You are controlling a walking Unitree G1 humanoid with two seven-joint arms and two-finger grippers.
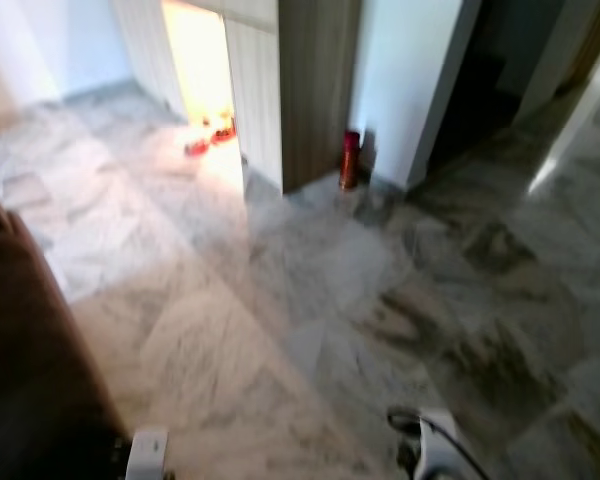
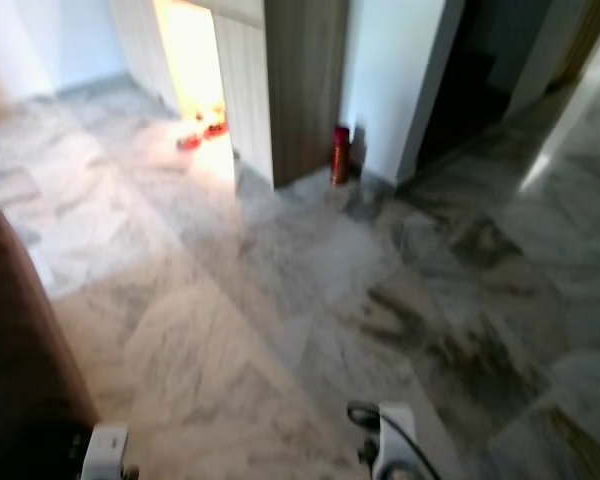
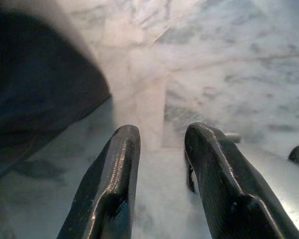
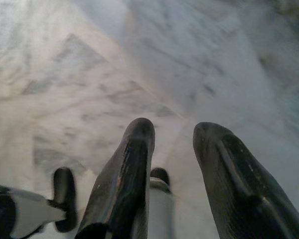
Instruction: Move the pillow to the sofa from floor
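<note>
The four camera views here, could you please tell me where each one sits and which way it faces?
Left eye view: head, facing forward and down at the marble floor, a red canister by a wall; arm tops at the bottom edge.
Right eye view: same scene, shifted.
Left wrist view: along the open left gripper, floor and a dark sofa.
Right wrist view: along the open right gripper, floor.
All share the floor.

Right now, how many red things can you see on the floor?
3. A red bottle stands upright against the wooden wall's corner. Two small red things, blurred, lie side by side in the sunlit doorway further to the left. More may be hidden.
</note>
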